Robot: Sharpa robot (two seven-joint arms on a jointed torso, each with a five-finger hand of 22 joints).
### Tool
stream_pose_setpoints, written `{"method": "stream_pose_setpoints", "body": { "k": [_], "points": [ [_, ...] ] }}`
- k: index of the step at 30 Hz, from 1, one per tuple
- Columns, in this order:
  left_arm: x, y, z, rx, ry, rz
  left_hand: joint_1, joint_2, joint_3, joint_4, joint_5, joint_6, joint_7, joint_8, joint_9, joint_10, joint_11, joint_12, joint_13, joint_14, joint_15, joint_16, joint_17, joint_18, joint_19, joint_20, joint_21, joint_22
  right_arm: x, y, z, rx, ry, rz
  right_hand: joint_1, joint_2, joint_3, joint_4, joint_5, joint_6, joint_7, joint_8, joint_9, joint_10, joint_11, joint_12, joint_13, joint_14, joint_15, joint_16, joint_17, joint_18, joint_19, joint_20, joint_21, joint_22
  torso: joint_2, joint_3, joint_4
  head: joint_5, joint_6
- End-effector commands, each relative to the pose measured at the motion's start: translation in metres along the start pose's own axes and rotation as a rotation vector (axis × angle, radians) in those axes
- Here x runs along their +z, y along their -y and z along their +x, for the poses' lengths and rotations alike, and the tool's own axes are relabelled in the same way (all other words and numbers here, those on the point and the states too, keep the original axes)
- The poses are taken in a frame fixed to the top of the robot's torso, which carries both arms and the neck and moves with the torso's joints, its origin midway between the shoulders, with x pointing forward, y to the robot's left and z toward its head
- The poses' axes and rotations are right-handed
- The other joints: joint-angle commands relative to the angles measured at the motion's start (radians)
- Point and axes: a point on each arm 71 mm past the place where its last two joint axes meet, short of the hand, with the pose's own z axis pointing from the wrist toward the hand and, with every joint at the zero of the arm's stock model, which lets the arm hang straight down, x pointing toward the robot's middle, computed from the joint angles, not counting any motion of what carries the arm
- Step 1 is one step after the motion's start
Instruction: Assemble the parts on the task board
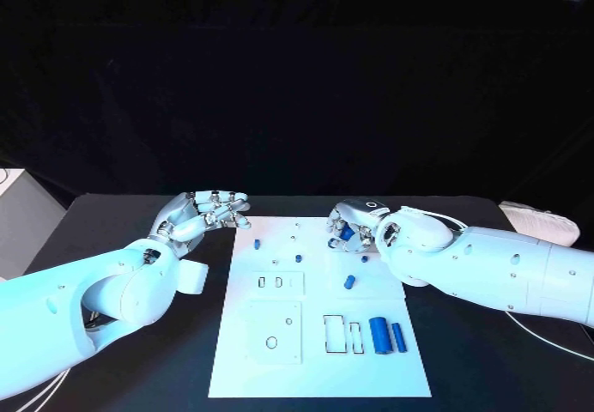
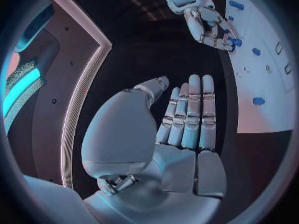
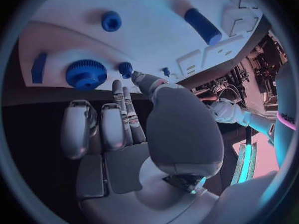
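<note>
While I look over the board (image 1: 317,343) for any lettering, I find none that I can read on it, on the parts or on the hands. The board is a white plate lying lengthwise in the middle of the black table (image 1: 112,223), its near edge close to me and its far edge between the two hands. My left hand (image 1: 198,216) hangs just off the board's far left corner, over bare table, fingers straight and side by side with nothing in them; the left wrist view shows them (image 2: 190,109) flat and together, thumb a little apart. My right hand (image 1: 353,227) sits over the far right edge of the board. Its fingers curl in toward a blue piece there, but I cannot tell whether they grip it or only rest beside it. In the right wrist view a blue gear (image 3: 86,73) lies on the board just beyond my fingertips (image 3: 118,92), with a small knob (image 3: 111,21) and a cylinder (image 3: 202,26) farther out.

Two blue cylinders (image 1: 387,336) lie side by side near the board's near right corner, next to a rectangular cutout (image 1: 336,334). A small blue peg (image 1: 352,281) lies loose mid-board. The near left of the board holds a raised square plate (image 1: 275,330) with an oval slot. Open black table runs along both long edges.
</note>
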Motion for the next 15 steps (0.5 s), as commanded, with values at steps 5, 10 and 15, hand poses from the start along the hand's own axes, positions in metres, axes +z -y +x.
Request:
{"method": "stream_pose_setpoints", "body": {
  "k": [5, 10, 15],
  "points": [
    [0.0001, 0.0020, 0.0022, -0.009, -0.031, 0.002, -0.009, 0.003, 0.007, 0.002, -0.006, -0.009, 0.001, -0.006, 0.001, -0.008, 0.001, -0.005, 0.000, -0.005, 0.000, 0.010, 0.004, 0.005, -0.007, 0.002, 0.008, 0.004, 0.0001, -0.0002, 0.0024, -0.036, -0.020, 0.008, -0.002, -0.009, -0.011, 0.001, -0.005, 0.010, 0.001, 0.002, 0.002, -0.007, 0.001, -0.004, -0.002, 0.034, 0.009, 0.006, -0.003, -0.007, -0.005, 0.006, -0.006, -0.002, 0.008, -0.0010, 0.0033, -0.008, 0.003],
    [0.0003, 0.0018, 0.0025, -0.011, -0.035, 0.000, -0.015, 0.003, 0.005, 0.006, -0.008, -0.012, 0.003, -0.007, 0.001, -0.011, 0.003, -0.005, 0.000, -0.005, 0.002, 0.014, 0.008, 0.005, -0.010, 0.003, 0.012, 0.007, 0.0002, -0.0007, 0.0028, -0.045, -0.017, 0.007, 0.003, -0.003, -0.011, 0.002, 0.000, 0.013, -0.001, 0.003, 0.004, -0.001, -0.001, 0.000, -0.001, 0.033, 0.008, 0.008, -0.005, -0.007, -0.006, 0.007, -0.003, 0.002, 0.011, -0.0017, 0.0049, -0.023, 0.013],
    [0.0004, 0.0017, 0.0021, -0.011, -0.035, -0.002, -0.017, 0.003, 0.005, 0.007, -0.008, -0.012, 0.004, -0.008, 0.001, -0.012, 0.003, -0.005, 0.000, -0.006, 0.002, 0.015, 0.009, 0.005, -0.010, 0.004, 0.013, 0.008, 0.0006, -0.0003, 0.0036, -0.051, -0.017, 0.010, 0.010, 0.002, -0.007, 0.001, 0.004, 0.017, -0.004, 0.005, 0.006, 0.008, -0.004, 0.003, 0.000, 0.032, 0.007, 0.010, -0.006, -0.008, -0.005, 0.006, 0.002, 0.009, 0.013, -0.0018, 0.0040, -0.014, 0.013]
  ]
}}
